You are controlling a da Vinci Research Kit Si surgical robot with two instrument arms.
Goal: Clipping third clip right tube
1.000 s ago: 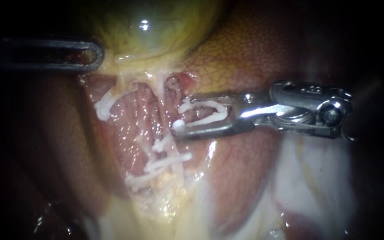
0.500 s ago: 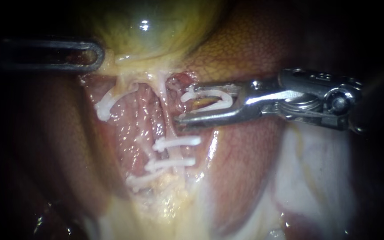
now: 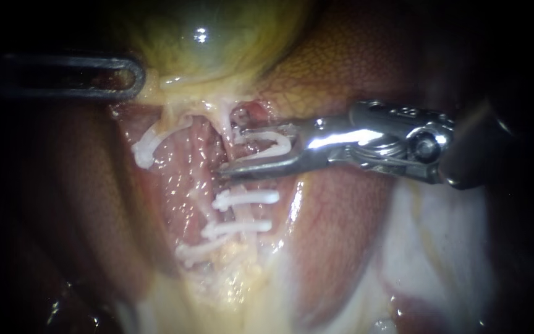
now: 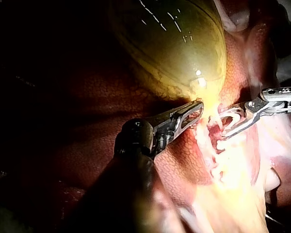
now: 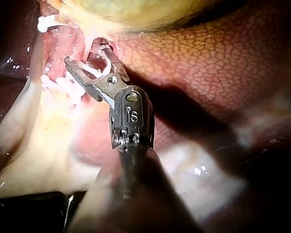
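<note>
My right instrument (image 3: 228, 153) comes in from the right, its jaws holding an open white clip (image 3: 279, 141) between them. The clip's legs straddle the right tube (image 3: 240, 213) just above two white clips (image 3: 248, 197) (image 3: 239, 227) fixed across it. The right wrist view shows the same jaws (image 5: 86, 54) with the clip at the tube. My left instrument (image 3: 132, 77) lies at the upper left, jaws shut on tissue at the neck of the yellow-green gallbladder (image 3: 205, 37). The left wrist view also shows this hold (image 4: 196, 110).
Red-brown liver (image 3: 347, 68) surrounds the dissected bed. Another white clip (image 3: 145, 148) sits on the left tube, and one more (image 3: 196, 250) lies lower down. Pale fatty tissue (image 3: 428, 247) fills the lower centre.
My right instrument has risen off the upper fixed clip and slid left, carrying its open clip across the right tube. The left instrument has not moved.
</note>
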